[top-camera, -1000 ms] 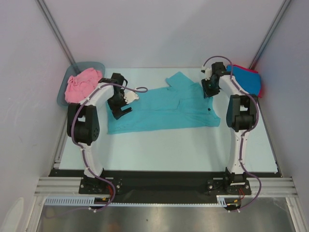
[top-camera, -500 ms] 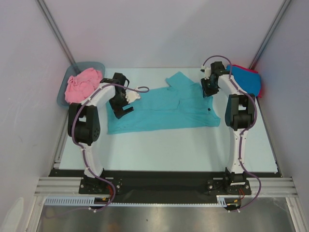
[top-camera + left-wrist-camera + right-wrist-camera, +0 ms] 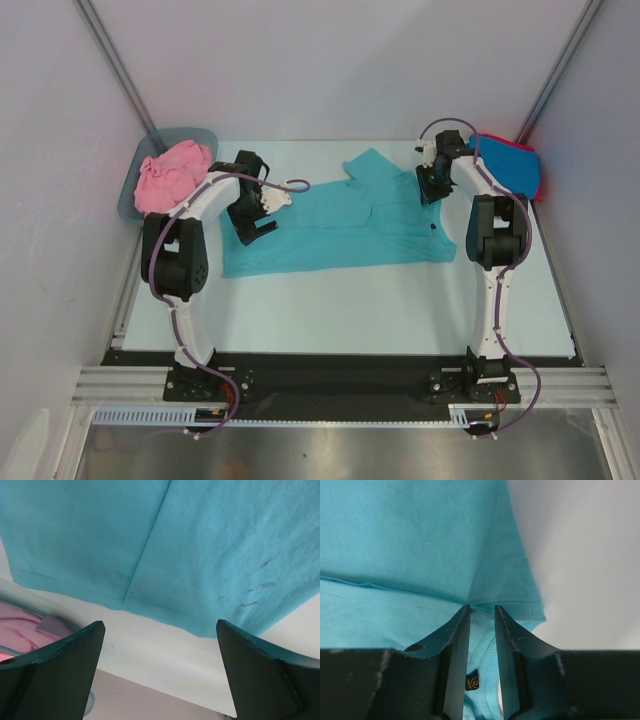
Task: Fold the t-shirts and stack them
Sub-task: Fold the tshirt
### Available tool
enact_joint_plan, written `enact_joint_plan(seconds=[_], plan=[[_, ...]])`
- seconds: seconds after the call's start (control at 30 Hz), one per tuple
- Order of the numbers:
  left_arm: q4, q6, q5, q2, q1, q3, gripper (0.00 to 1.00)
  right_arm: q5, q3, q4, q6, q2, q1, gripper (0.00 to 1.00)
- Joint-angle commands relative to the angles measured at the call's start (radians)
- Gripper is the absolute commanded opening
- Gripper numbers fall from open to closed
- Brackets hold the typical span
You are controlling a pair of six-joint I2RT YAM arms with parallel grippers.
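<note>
The teal shirt (image 3: pixel 340 228) lies flat, its long axis running left to right between the two arms. The left gripper (image 3: pixel 160 625) hangs spread wide over the shirt's left edge, with cloth just ahead of its fingertips. The right gripper (image 3: pixel 482 607) is narrowed to a slit astride a crease at the far right corner. Whether it actually pinches cloth I cannot tell. Each arm is nearest its own end.

Left gripper (image 3: pixel 160 625) gapes wide — right gripper (image 3: pixel 482 607) shows jaws a narrow slit apart.
</note>
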Motion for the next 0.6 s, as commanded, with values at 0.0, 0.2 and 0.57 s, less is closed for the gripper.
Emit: enact_joint_plan(seconds=[0.0,0.2,0.57], plan=[[0.014,-0.01,-0.003,-0.022,-0.009,0.003,1.0,0.01,-0.007,0.02,-0.004,-0.031,0.001,0.31],[0.014,-0.018,0.003,-0.019,-0.014,-0.003,1.0,0.013,-0.007,0.023,-0.009,-0.03,0.006,0.1],[0.017,-0.021,0.003,-0.014,-0.021,-0.004,1.0,0.025,0.019,0.025,-0.015,-0.056,0.013,0.0]])
